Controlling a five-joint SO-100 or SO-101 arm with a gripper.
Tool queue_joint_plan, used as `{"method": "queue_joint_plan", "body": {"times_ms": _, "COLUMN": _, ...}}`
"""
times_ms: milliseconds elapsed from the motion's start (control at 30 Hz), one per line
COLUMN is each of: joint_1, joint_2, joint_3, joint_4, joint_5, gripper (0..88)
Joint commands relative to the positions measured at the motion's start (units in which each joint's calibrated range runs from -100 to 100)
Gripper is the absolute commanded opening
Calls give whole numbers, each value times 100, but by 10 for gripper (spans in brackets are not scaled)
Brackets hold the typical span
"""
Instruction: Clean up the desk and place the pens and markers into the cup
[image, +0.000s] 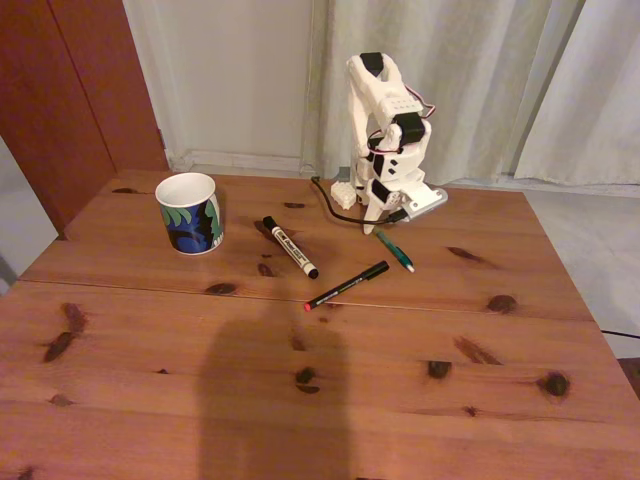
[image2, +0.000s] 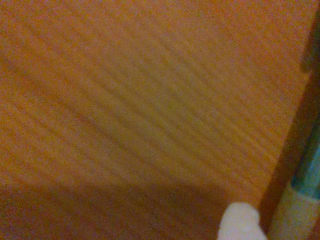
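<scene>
On the pine desk (image: 300, 400) lie three sticks. A white marker with black ends (image: 290, 247) lies in the middle, and a thin black pen with a red tip (image: 348, 285) lies in front of it. A teal-green pen (image: 395, 250) lies to the right. The white leaf-patterned cup (image: 190, 213) stands upright at the back left, apart from them. My arm is folded at the back. My gripper (image: 371, 226) points down just left of the teal pen's far end, is part open, and holds nothing. The wrist view shows blurred desk (image2: 140, 110), one white fingertip (image2: 240, 222) and the teal pen (image2: 309, 170) at the right edge.
A black cable (image: 325, 195) runs from the gripper's camera mount to the desk's back edge. Pale curtains (image: 480, 80) hang behind, and a red-brown panel (image: 70, 90) stands at the back left. A dark shadow (image: 270, 400) falls on the front of the desk.
</scene>
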Motion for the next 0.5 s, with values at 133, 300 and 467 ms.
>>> {"method": "queue_joint_plan", "body": {"times_ms": 133, "joint_1": 52, "joint_2": -217, "joint_3": 853, "joint_4": -1669, "joint_5": -9, "gripper": 238}}
{"method": "queue_joint_plan", "body": {"times_ms": 300, "joint_1": 43, "joint_2": -225, "joint_3": 997, "joint_4": -1944, "joint_5": -9, "gripper": 238}}
{"method": "queue_joint_plan", "body": {"times_ms": 467, "joint_1": 60, "joint_2": -225, "joint_3": 1006, "joint_4": -1961, "joint_5": 12, "gripper": 238}}
